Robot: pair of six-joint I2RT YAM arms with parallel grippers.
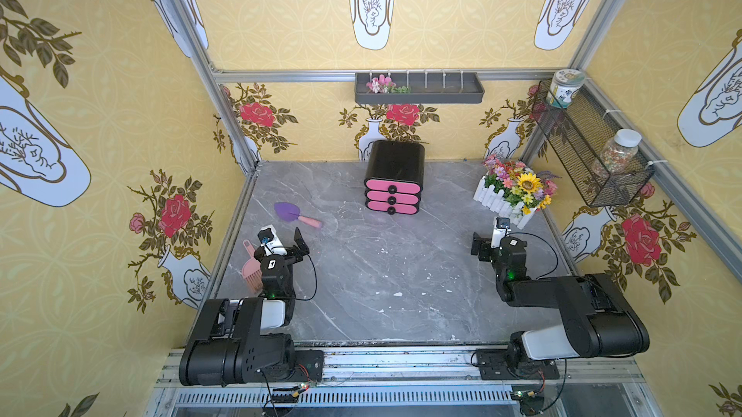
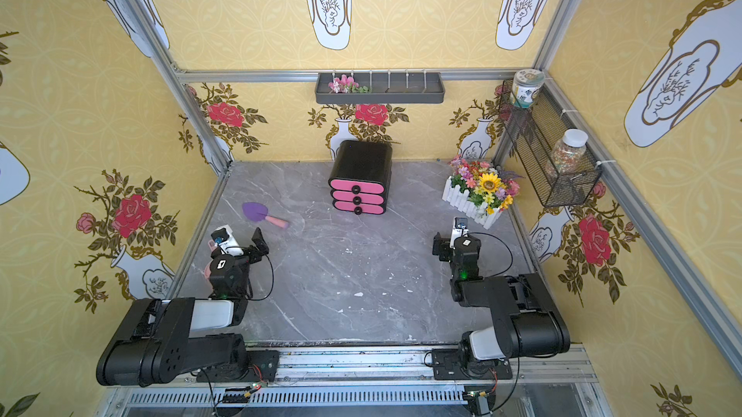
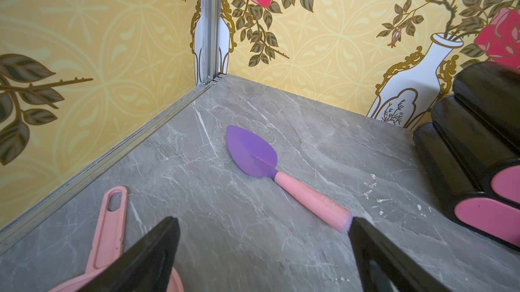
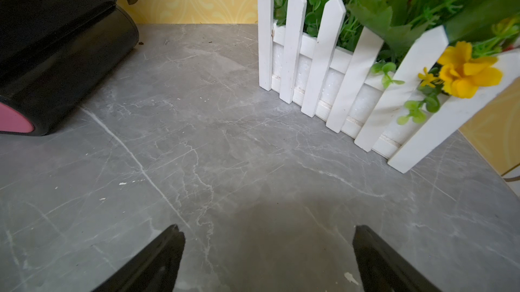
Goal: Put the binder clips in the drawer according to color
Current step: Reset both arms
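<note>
Drawer: the black cabinet [image 1: 394, 162] sits at the back of the grey table [image 1: 381, 282]. All three pink fronts are shut, each with a round knob [image 1: 392, 189].
Binder clips: none in sight on the table or in either claw (maybe inside the shut drawers, I cannot tell).
Left claw [image 3: 263, 221]: jaws spread wide and holding nothing. It hangs well in front of the drawer, beside the purple trowel [image 1: 297, 215] and a pink brush [image 1: 251, 270].
Right claw [image 4: 267, 230]: also spread wide and empty. It is in front of the drawer on the side of the flower box [image 1: 514, 192].
Step in hand: my guess is either nothing has started or everything is already stowed.
Doing it well: if sorting lies ahead, pinch one knob squarely and pull straight out from the drawer's face. Steady the cabinet with the free arm, since it looks light enough to slide.
</note>
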